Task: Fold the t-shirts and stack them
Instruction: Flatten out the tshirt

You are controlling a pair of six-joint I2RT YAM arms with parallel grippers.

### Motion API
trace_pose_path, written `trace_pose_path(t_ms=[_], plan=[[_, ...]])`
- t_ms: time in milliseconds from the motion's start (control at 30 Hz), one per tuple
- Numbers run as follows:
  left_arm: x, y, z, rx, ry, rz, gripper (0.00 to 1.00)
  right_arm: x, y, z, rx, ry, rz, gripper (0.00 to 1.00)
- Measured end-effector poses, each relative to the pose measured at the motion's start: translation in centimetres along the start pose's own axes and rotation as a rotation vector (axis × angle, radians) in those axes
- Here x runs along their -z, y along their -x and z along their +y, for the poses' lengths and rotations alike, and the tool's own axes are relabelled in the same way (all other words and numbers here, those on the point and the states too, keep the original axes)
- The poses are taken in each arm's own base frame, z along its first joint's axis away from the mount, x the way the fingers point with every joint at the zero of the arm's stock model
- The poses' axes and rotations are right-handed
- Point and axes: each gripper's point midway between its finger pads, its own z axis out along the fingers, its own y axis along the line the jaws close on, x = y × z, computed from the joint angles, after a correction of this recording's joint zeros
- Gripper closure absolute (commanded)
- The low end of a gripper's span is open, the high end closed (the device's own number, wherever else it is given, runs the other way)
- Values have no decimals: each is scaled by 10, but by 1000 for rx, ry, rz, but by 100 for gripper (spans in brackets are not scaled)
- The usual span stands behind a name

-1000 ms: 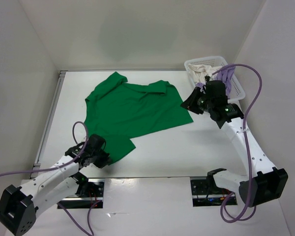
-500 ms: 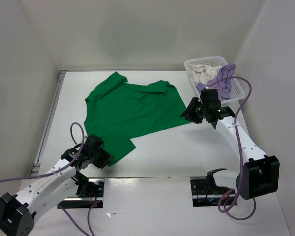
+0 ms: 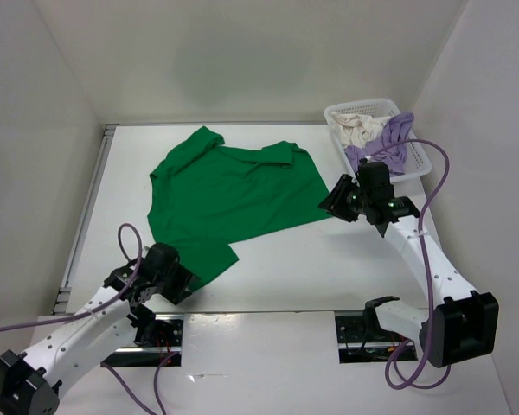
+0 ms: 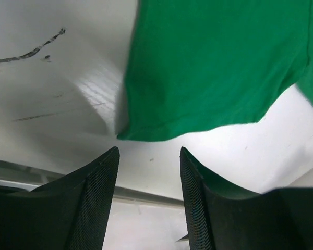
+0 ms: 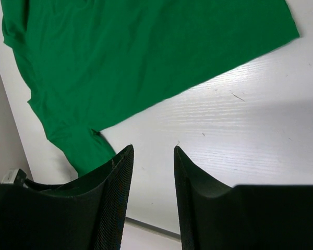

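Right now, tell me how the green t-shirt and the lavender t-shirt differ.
The green t-shirt lies on the table; the lavender t-shirt sits in the white basket. The green t-shirt is spread out nearly flat, while the lavender t-shirt is bunched up. The green t-shirt lies alone; the lavender t-shirt shares the basket with a cream t-shirt. Neither is folded yet.

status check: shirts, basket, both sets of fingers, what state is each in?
green t-shirt: spread out on the table, not folded.
white mesh basket: upright at the far right corner, holding two shirts.
lavender t-shirt: crumpled in the basket.
cream t-shirt: crumpled in the basket.
left fingers: open, empty, just short of the green t-shirt's near edge.
right fingers: open, empty, over bare table beside the green t-shirt's hem.
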Motion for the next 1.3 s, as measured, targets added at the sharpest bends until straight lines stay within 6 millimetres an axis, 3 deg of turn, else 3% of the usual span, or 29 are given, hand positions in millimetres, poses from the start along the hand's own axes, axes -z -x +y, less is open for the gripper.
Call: trace_pose_path(t_ms=[233,367,433,533,667,800,900,1000,1133,1300], plan=[[-21,0,-12,69,19,2,48,0,0,0,14,3,3,57],[-22,-1,-11,108,-39,3,67,0,2,2,26,4,1,57],[-22,-1,-7,120,-43,1,69,-1,2,1,29,1,4,57],[-27,-1,-4,131,-11,0,87,-6,0,-2,28,-11,19,57],[-29,-2,-10,131,-1,5,98,-20,-1,-9,1,-39,40,56],[-21,2,-11,107,-11,-17,100,-38,-1,-17,-46,-77,53,56],[-6,7,-21,80,-42,-41,100,-58,0,-31,-103,-122,46,56],[2,9,-28,55,-78,-47,100,-74,-2,-59,-193,-195,28,57],[4,9,-22,8,-71,-54,100,-82,-4,-93,-293,-294,-23,57],[4,11,-22,-61,-61,-63,100,-95,7,-120,-378,-359,-86,57]])
